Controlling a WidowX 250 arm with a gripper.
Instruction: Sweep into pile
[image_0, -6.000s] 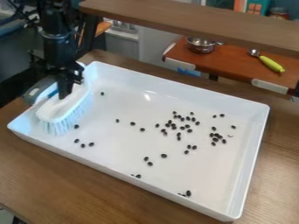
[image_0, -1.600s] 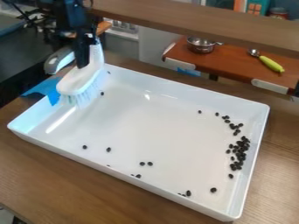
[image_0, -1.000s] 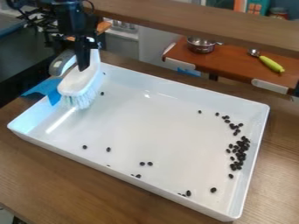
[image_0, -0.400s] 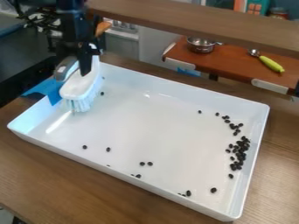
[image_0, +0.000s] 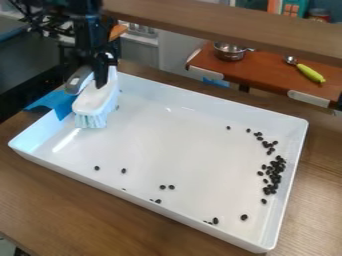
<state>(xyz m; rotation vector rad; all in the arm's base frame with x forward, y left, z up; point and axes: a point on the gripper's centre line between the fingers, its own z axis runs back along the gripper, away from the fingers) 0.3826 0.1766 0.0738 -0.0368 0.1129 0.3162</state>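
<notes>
Fingers (image_0: 101, 76) tight on the white brush (image_0: 94, 103).

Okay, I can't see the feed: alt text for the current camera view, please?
The black jaws hold a white brush at the far left corner of a white tray. Most of the dark beans cluster along the tray's right side, with others scattered nearer the front. Behind, a metal pot sits on a reddish-brown shelf.

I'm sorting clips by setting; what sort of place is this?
Probably a toy kitchen set up in a workshop or lab: a metal pot on a reddish-brown shelf, beside a black robot arm.
</notes>
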